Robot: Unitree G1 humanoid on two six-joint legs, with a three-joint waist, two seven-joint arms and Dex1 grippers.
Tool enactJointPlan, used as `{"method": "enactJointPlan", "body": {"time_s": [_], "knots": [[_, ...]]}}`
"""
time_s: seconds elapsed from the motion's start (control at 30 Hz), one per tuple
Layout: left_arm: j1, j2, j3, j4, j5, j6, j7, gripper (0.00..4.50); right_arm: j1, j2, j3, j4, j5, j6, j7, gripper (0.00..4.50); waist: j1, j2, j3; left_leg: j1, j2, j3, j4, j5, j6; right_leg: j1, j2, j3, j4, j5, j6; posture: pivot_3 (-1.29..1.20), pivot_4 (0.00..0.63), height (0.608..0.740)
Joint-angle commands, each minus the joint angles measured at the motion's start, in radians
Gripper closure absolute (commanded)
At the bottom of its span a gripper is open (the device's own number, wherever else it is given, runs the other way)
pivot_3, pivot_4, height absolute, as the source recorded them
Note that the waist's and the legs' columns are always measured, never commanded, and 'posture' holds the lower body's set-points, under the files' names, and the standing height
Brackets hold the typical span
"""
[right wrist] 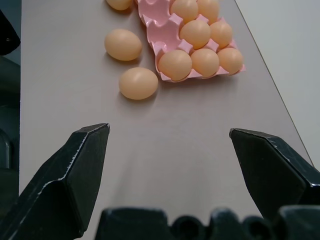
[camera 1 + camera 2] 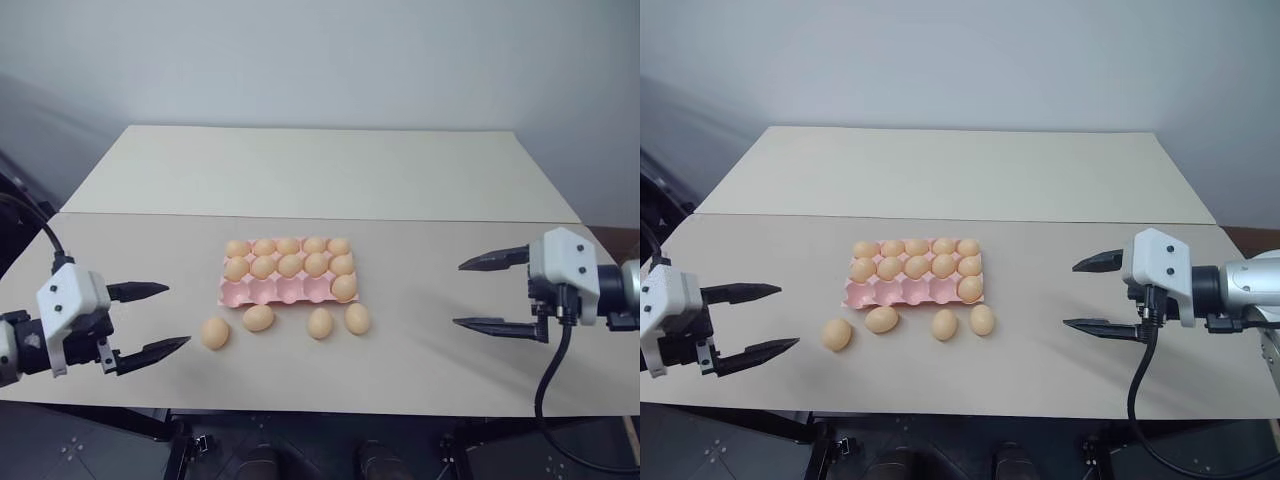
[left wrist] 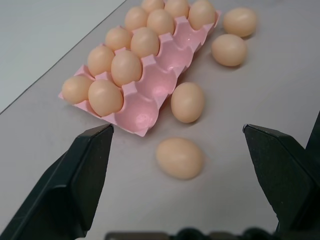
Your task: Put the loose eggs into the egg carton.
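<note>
The loose eggs [image 2: 258, 318], four in a row on the table [image 2: 420, 360] just in front of the egg carton [image 2: 288, 272], sit unheld with both grippers' fingers spread, so I'd grab an end egg gently and drop it in an empty front cup.

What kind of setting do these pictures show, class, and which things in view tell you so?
Probably a robot test bench in a lab rather than a kitchen: a bare beige table against a plain grey wall, carrying only a pink egg carton and four loose eggs, with two open grippers, left and right, hovering at its sides.
</note>
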Motion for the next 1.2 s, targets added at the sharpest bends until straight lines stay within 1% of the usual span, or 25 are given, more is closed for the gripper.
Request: {"method": "enactJointPlan", "body": {"time_s": [0.03,0.13,0.3,0.4,0.5,0.67,0.77,0.87,0.93,1.07,1.2], "knots": [[-0.006,0.022,0.01,-0.01,-0.025,0.033,0.0,0.0,-0.003,-0.003,-0.041,-0.025,0.008,-0.024,-0.014,0.04,0.0,0.0,0.0,0.0,0.0,0.0,0.0,0.0,0.0,0.0,0.0,0.0,0.0,0.0,0.0,0.0,0.15,0.74],[-0.02,0.011,0.004,-0.019,-0.019,0.037,0.031,0.0,0.002,-0.004,-0.041,-0.033,0.016,-0.01,-0.021,0.04,0.002,0.0,0.0,0.0,0.0,0.0,0.0,0.0,0.0,0.0,0.0,0.0,0.0,0.0,0.0,0.0,0.15,0.74],[-0.011,0.016,-0.003,-0.019,-0.002,0.011,0.017,0.0,0.002,-0.004,-0.027,-0.056,0.028,0.047,-0.063,0.04,0.002,0.0,0.0,0.0,0.0,0.0,0.0,0.0,0.0,0.0,0.0,0.0,0.0,0.0,0.0,0.0,0.15,0.74],[0.0,0.023,-0.018,-0.011,0.023,-0.009,0.007,0.0,-0.007,0.017,-0.007,-0.1,0.037,0.093,-0.122,0.04,0.001,0.0,0.0,0.0,0.0,0.0,0.0,0.0,0.0,0.0,0.0,0.0,0.0,0.0,0.0,0.0,0.15,0.74],[-0.005,0.03,-0.042,-0.003,0.041,-0.022,-0.005,0.0,-0.031,0.043,0.052,-0.177,0.052,0.184,-0.208,0.04,0.0,0.0,0.0,0.0,0.0,0.0,0.0,0.0,0.0,0.0,0.0,0.0,0.0,0.0,0.0,0.0,0.15,0.74],[-0.037,0.039,-0.085,0.014,0.058,-0.04,-0.004,0.0,-0.119,0.17,0.229,-0.259,-0.026,0.337,-0.454,0.04,0.0,-0.001,-0.001,0.0,0.0,0.0,0.0,0.0,0.0,0.0,0.0,0.001,0.0,0.0,0.0,0.0,0.15,0.74],[-0.049,0.043,-0.102,0.024,0.065,-0.046,-0.008,0.0,-0.169,0.261,0.302,-0.314,-0.021,0.471,-0.576,0.04,0.0,-0.001,-0.001,-0.001,0.0,0.0,0.0,0.0,0.0,-0.002,0.0,0.001,0.0,0.0,0.0,0.0,0.15,0.74],[-0.057,0.046,-0.111,0.029,0.068,-0.049,-0.015,0.0,-0.217,0.332,0.37,-0.339,-0.037,0.649,-0.698,0.04,0.001,-0.001,-0.001,-0.003,0.0,0.0,0.0,0.0,0.0,-0.003,0.0,0.001,0.001,0.0,0.0,0.0,0.15,0.74],[-0.062,0.048,-0.117,0.031,0.07,-0.049,-0.019,0.0,-0.24,0.383,0.392,-0.352,-0.026,0.752,-0.752,0.04,0.0,-0.002,-0.001,-0.003,0.0,0.0,0.0,0.0,0.0,-0.004,0.0,0.001,0.001,0.0,0.0,0.0,0.15,0.74],[-0.075,0.053,-0.13,0.039,0.076,-0.053,-0.023,0.0,-0.274,0.465,0.427,-0.376,-0.024,0.895,-0.83,0.04,0.002,-0.002,-0.001,-0.003,0.0,0.0,0.0,0.0,0.0,-0.004,0.0,0.001,0.001,0.0,0.0,0.0,0.15,0.74],[-0.086,0.054,-0.143,0.047,0.085,-0.058,-0.023,0.0,-0.299,0.556,0.442,-0.37,-0.032,0.992,-0.894,0.04,0.001,-0.002,-0.001,-0.003,0.0,0.0,0.0,0.0,0.0,-0.004,0.0,0.001,0.001,0.0,0.0,0.0,0.15,0.74]]}}
